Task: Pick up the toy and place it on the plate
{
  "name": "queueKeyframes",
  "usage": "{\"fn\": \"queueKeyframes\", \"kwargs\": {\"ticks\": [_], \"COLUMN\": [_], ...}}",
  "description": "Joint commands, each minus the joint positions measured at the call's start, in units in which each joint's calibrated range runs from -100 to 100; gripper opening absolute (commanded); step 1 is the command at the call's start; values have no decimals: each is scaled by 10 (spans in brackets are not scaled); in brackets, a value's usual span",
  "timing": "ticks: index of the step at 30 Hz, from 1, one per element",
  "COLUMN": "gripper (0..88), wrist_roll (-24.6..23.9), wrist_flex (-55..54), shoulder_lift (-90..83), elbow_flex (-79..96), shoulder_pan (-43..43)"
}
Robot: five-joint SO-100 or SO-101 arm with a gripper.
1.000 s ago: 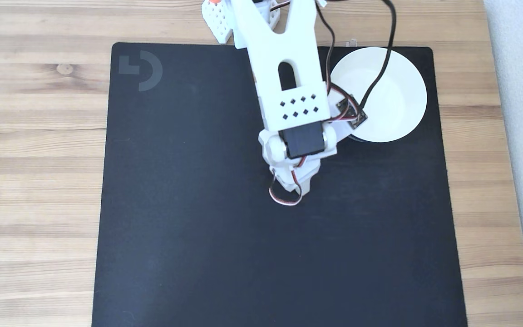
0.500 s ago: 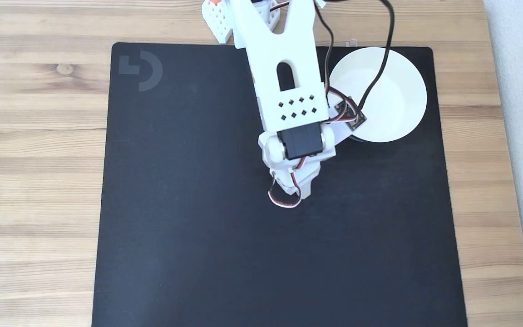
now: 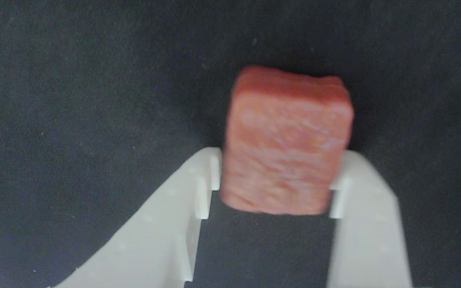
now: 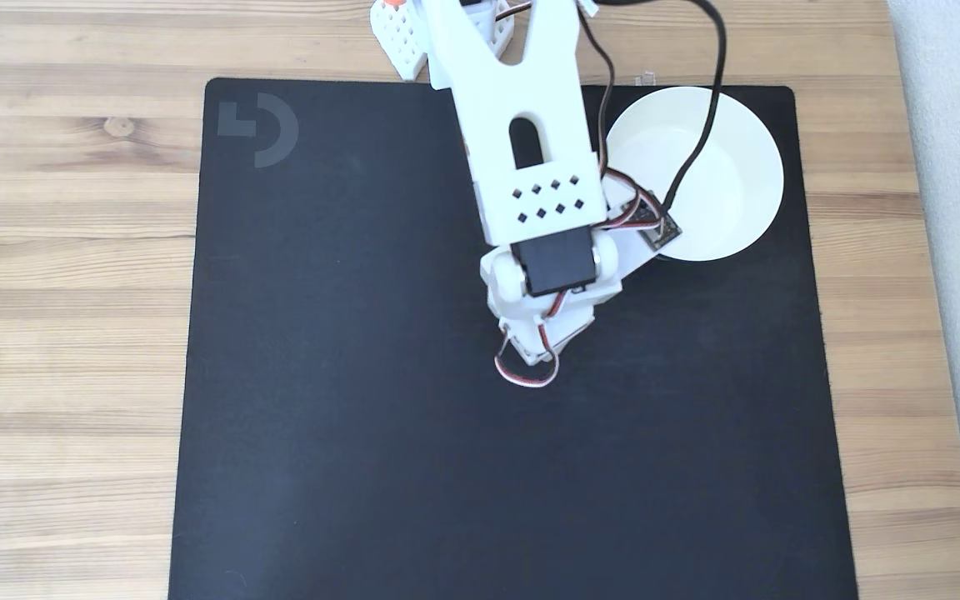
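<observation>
Wrist view shows my fingers (image 3: 274, 182) pinching the toy (image 3: 286, 140), and the hand has sunk slightly since a moment ago, so I'm still closing on the toy at the mat.

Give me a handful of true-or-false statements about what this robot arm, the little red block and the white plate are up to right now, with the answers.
1. The toy sits between the two white fingers of the gripper in the wrist view. True.
2. The toy already lies on the plate. False: in the wrist view it is over the black mat, and the part of the plate that shows in the fixed view holds nothing.
3. The plate stands near the mat's upper right corner in the fixed view. True.
4. The mat lies on a glass table. False: the table is light wood.
5. A black cable crosses over the plate in the fixed view. True.
</observation>
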Motion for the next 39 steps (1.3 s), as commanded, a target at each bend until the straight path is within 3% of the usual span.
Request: {"fn": "queueKeyframes", "kwargs": {"ticks": [1,21,39], "gripper": [22,23,23], "wrist_roll": [-12,-12,-107], "wrist_flex": [1,8,-3], "shoulder_lift": [4,-7,-263], "elbow_flex": [4,-58,-82], "shoulder_pan": [3,-15,-137]}}
